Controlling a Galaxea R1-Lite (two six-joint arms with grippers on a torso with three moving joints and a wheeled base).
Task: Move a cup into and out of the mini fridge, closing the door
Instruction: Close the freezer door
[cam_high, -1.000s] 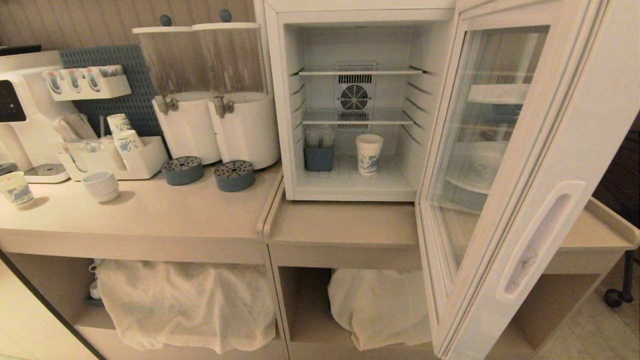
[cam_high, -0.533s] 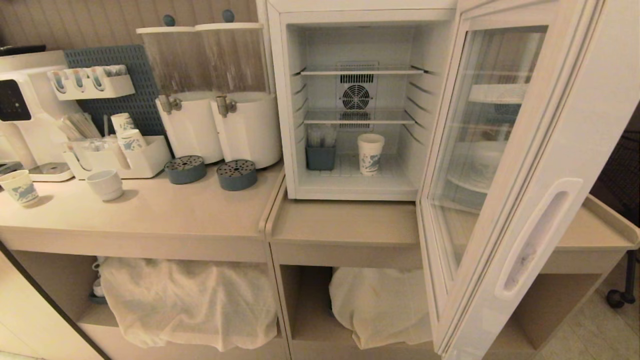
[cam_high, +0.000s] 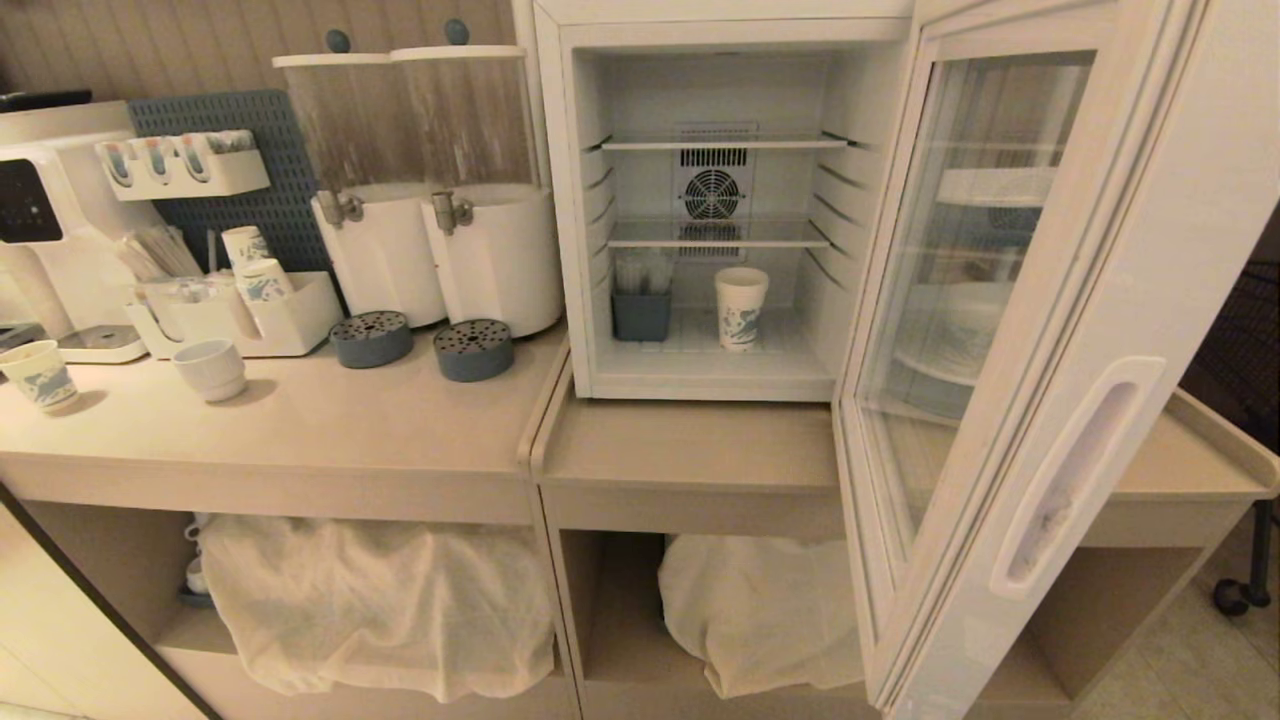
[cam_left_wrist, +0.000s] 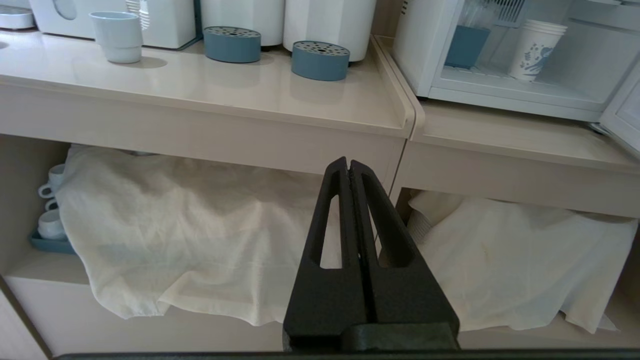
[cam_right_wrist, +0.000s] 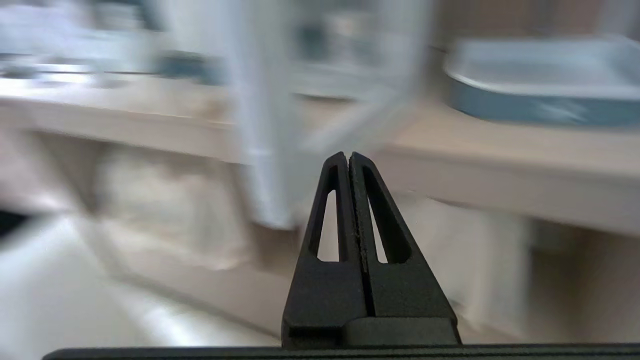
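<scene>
While the glass-windowed white door (cam_high: 1010, 330) hangs wide open, the white blue-printed paper cup (cam_high: 741, 308) stands upright on the white boxy mini fridge (cam_high: 700, 375) floor, beside a blue-grey holder (cam_high: 640, 314). Black left gripper (cam_left_wrist: 349, 167) and right gripper (cam_right_wrist: 348, 160) — fingers pressed together, empty, low before the counter.

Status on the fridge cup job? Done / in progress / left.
Done: the cup stands on the mini fridge floor, beside a blue bin.
In hand: nothing gripped. The left gripper and right gripper are both shut and empty, below counter level.
Left: taking the cup out and closing the door, which hangs wide open.
</scene>
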